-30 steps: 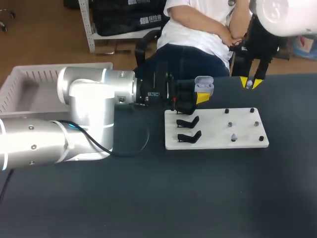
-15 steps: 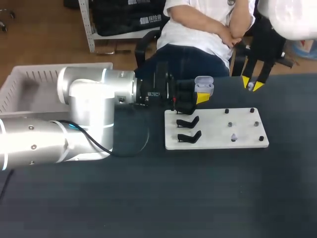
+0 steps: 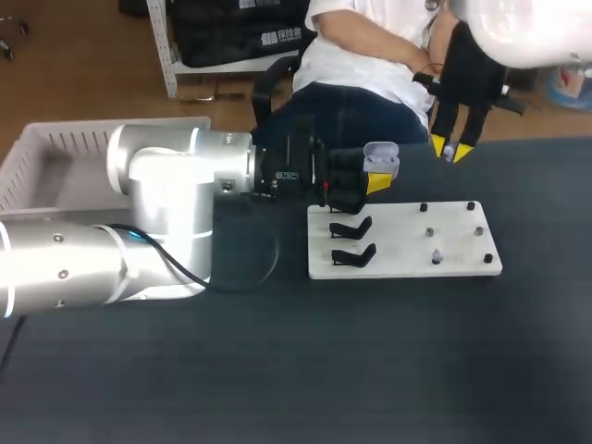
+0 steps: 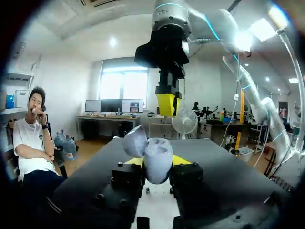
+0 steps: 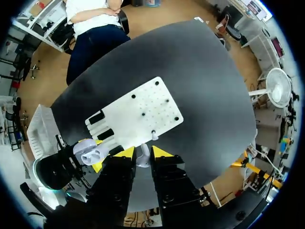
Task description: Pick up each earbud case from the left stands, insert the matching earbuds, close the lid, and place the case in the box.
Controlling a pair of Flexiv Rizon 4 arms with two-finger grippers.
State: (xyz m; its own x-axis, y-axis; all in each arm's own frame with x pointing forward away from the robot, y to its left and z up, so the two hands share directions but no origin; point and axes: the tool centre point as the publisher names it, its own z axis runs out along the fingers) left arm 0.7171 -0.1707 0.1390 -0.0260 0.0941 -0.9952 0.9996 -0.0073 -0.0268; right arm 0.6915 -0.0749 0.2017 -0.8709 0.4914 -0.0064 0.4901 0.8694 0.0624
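Nearest me is the dark counter (image 3: 370, 370), and on it lies the flat white rectangular board (image 3: 400, 248) that I steer by. At the board's left end stand three black angled stands (image 3: 351, 227), one behind the other, all bare. On the board's right half there are several small dark pegs, and one small pale earbud (image 3: 436, 256) stands upright near the board's near edge.

Just past the board's far left corner, my left pincer (image 3: 375, 180) is clenched on the pale grey-lilac earbud case (image 3: 381, 159), one yellow tip on either side of its body. The case is held clear of the counter with its lid hinged open. The left wrist view shows it the same way: the case (image 4: 151, 155) sits between the fingers with the lid tipped back.

Farther on, beyond the board's far edge and towards its right end, my right pincer (image 3: 450, 151) hangs above the counter with its tips pointing down. It grips a small white earbud (image 5: 142, 156) between its yellow tips, seen plainly in the right wrist view.

Well off to the board's left, at the counter's far left side, sits the white slatted plastic box (image 3: 55, 162). I cannot see any case inside it.
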